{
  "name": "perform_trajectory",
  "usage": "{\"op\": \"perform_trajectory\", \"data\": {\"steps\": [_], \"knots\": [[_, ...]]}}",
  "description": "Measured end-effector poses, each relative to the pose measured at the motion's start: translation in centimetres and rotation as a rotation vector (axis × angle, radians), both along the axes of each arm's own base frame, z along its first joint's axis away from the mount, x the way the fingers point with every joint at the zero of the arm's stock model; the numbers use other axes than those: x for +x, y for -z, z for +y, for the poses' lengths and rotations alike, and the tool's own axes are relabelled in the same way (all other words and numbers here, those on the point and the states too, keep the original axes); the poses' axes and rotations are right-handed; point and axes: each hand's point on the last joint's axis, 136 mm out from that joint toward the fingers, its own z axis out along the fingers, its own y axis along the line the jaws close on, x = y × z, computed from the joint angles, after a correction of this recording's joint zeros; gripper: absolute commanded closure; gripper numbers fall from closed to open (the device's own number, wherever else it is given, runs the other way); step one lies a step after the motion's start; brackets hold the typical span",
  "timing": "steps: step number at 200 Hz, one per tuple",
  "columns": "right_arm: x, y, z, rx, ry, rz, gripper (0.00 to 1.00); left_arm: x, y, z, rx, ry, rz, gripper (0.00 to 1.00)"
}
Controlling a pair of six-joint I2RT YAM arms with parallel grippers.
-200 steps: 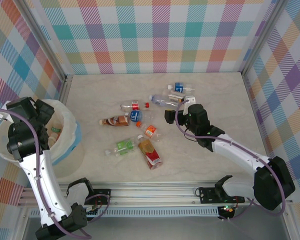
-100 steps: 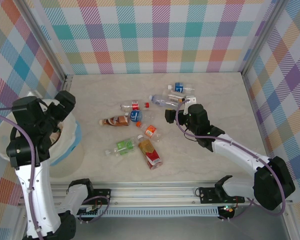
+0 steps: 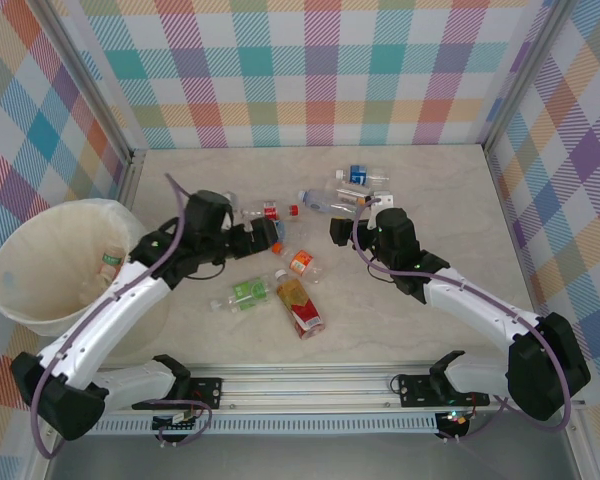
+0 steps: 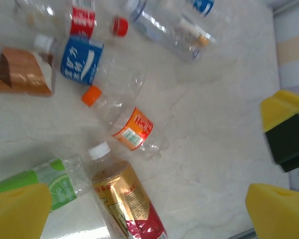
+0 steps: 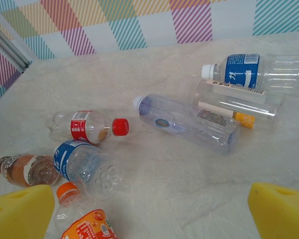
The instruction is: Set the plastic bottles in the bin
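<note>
Nine or so plastic bottles [image 3: 300, 262] lie scattered mid tabletop [image 3: 430, 190], none gripped. Bin [image 3: 25, 285] sits at 9 o'clock of the pile, w/ one more bottle [image 3: 105, 262] inside. Left tool [image 3: 263, 236] has jaws wide apart & empty, just by blue-label bottle [image 4: 82, 59] & brown bottle [image 4: 20, 69]. Right tool [image 3: 337, 232] likewise gapes, empty, at 3 o'clock of the pile, nr clear bottle [image 5: 187, 121].

Bin [image 3: 42, 275] cream; walls [image 3: 320, 70] pastel plaid; table [image 3: 435, 195] beige marbled; bottle cap [image 5: 120, 127] red.
</note>
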Motion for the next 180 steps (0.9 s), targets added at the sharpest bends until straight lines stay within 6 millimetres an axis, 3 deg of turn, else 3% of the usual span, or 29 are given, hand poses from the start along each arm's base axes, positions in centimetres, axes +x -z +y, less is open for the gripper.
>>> {"op": "perform_trajectory", "data": {"steps": [24, 40, 86, 138, 180], "knots": [[0.0, 0.0, 0.0, 0.0, 0.0, 0.0, 0.0, -1.0, 5.6, -0.2, 0.051, 0.022, 0.085, 0.0], [0.0, 0.0, 0.0, -0.001, 0.0, 0.0, 0.0, -1.4, 7.8, 0.3, 0.079, 0.019, 0.11, 0.0], [0.0, 0.0, -0.1, -0.002, 0.004, 0.0, 0.0, -0.7, 9.7, 1.0, 0.164, 0.051, 0.02, 0.0], [0.0, 0.0, -0.1, -0.002, 0.003, 0.0, 0.0, -0.6, 11.8, 1.6, 0.367, 0.208, -0.08, 0.0], [0.0, 0.2, -0.1, -0.01, 0.002, 0.004, 0.0, -1.2, 15.6, 1.0, 0.504, 0.432, -0.008, 0.0]]}}
